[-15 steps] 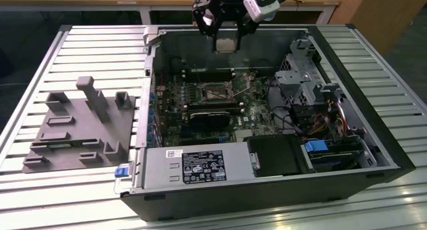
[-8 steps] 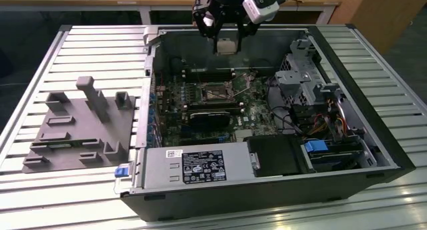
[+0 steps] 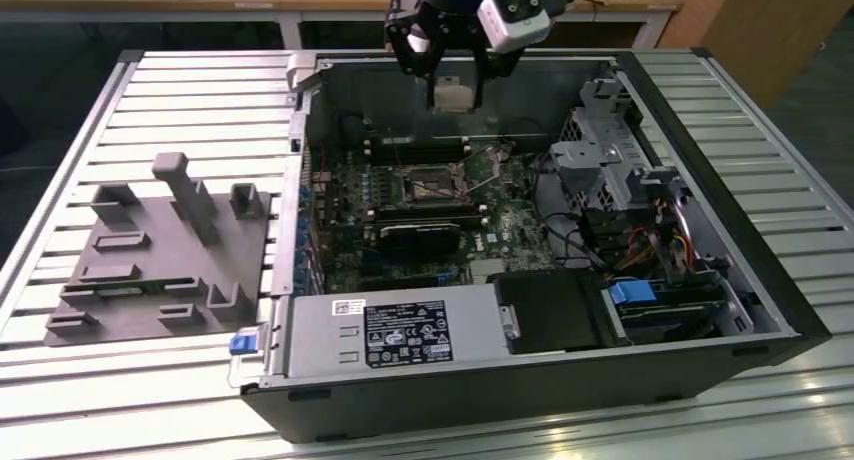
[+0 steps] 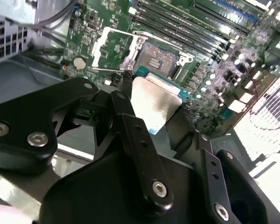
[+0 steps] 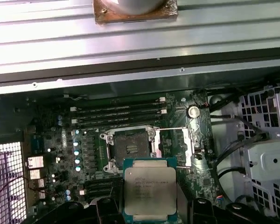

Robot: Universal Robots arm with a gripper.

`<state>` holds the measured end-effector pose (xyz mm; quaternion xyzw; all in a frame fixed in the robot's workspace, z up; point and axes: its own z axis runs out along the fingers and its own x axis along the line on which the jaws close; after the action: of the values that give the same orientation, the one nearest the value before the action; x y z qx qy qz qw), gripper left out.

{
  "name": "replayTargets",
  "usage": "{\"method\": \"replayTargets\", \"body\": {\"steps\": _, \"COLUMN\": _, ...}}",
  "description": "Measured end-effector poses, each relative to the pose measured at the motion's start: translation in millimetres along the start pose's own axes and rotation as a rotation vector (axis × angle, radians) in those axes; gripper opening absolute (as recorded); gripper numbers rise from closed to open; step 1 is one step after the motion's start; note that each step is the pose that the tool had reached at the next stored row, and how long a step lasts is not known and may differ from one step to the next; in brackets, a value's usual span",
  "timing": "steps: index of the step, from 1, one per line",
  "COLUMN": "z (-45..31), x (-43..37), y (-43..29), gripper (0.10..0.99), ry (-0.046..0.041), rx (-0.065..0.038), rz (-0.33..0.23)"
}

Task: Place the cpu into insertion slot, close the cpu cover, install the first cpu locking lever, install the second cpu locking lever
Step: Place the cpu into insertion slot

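Cpu point(image 3: 454, 92), top centre of exterior view: pinched by its edges in my tool point(image 3: 453, 72), held well clear of insertion slot point(image 3: 430, 187) at mid-frame. Slot empty, cpu cover point(image 5: 179, 144) open in first wrist view; by my reckoning no step done yet. PC case point(image 3: 534, 380) sits on slatted metal counter point(image 3: 174, 100); wooden desk point(image 3: 334, 0) behind.

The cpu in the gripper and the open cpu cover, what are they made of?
The cpu looks like a dull silvery metal plate on a thin green board, probably circuit-board material: the top has a soft sheen, and green edges show around it. The cpu cover seems to be thin bare metal, going by its pale grey colour and slightly shiny edges.
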<state>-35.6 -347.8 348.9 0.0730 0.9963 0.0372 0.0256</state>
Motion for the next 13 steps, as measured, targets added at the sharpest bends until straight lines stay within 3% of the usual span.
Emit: {"method": "replayTargets", "body": {"steps": 13, "z": 11.7, "x": 0.5, "y": -0.9, "gripper": 0.541, "ry": -0.0183, "rx": 0.011, "rz": 0.233}}
